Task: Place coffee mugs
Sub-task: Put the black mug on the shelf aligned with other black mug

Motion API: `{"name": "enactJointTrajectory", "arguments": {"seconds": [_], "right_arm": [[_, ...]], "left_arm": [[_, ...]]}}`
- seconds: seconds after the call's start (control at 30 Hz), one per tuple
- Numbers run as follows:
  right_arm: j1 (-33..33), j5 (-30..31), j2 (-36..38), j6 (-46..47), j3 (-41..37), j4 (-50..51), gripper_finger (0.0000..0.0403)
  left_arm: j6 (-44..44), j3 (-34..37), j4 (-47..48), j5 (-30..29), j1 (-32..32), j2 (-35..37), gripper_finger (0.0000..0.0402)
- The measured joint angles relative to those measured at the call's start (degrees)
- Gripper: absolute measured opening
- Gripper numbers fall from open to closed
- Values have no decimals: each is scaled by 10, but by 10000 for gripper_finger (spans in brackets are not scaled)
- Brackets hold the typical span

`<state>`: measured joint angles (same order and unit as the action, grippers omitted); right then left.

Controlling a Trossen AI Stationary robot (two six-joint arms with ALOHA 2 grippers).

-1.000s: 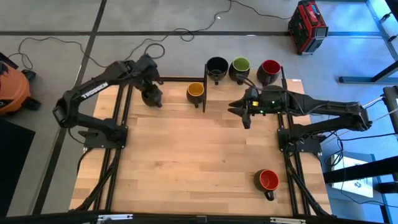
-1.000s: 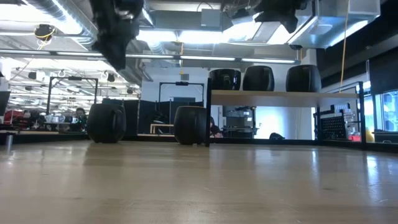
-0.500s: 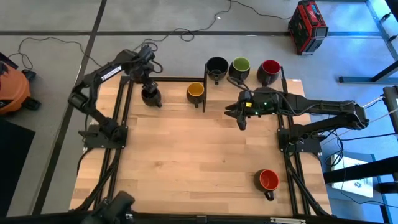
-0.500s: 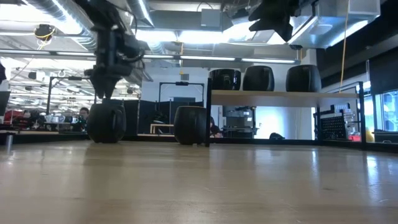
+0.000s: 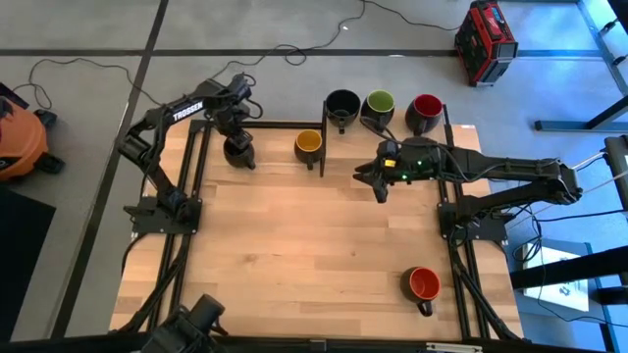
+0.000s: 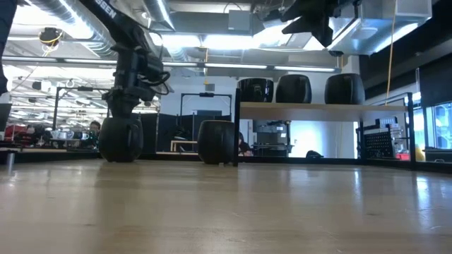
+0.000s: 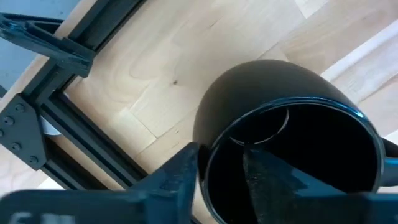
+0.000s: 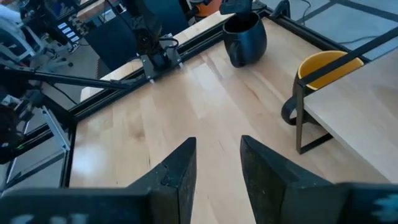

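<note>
Black mug point(image 7: 292, 155) (upright, mouth up): left end effector point(image 7: 221, 171) straddles its rim, parted.

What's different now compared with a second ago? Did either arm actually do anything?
The left gripper has come down from above onto the black mug at the table's far left; one finger now reaches inside it and the other sits outside the rim. The right gripper drifted slightly toward the middle, holding nothing. The black mug itself, the yellow mug, the three on the shelf and the orange-red mug stayed put.
</note>
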<state>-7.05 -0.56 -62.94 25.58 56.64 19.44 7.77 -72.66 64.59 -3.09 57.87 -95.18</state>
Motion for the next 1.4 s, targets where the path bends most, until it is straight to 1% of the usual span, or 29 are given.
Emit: {"name": "enactJointTrajectory", "arguments": {"seconds": [0.23, 0.3, 0.37, 0.43, 0.5, 0.57, 0.77, 0.97, 1.07, 1.23, 1.33, 1.4], "right_arm": [[-1, 0, 0, 3, 0, 0, 111], [-1, 0, 0, 4, 0, 2, 111], [-1, -1, 0, 13, 0, 5, 111], [0, -17, 0, 17, 0, 6, 111], [5, -35, 0, 19, 0, 6, 111], [21, -35, 0, 18, 0, 6, 111], [93, -1, -2, 10, 0, 20, 111], [164, 62, -27, 9, -1, 52, 113], [190, 60, -50, -3, -1, 52, 131], [211, 60, -84, -26, -1, 37, 188], [224, 56, -106, -72, -1, 7, 212], [234, 56, -120, -101, -1, -20, 219]], "left_arm": [[21, 2, -13, 1, -18, 0, 29], [24, 3, -18, 3, -23, -1, 12], [19, 3, -14, 6, -35, -1, 10], [18, 3, 0, 2, -54, 3, 8], [13, 4, 15, 3, -82, 15, 6], [1, 4, 24, 1, -117, 31, 6], [-77, 4, 54, -5, -243, 82, 6], [-183, 3, 67, 2, -391, 90, 6], [-242, 3, 48, 20, -458, 85, 6], [-327, 3, 10, 17, -544, 82, 5], [-372, 3, -31, 1, -577, 81, 5], [-408, 2, -37, -5, -588, 76, 5]]}}
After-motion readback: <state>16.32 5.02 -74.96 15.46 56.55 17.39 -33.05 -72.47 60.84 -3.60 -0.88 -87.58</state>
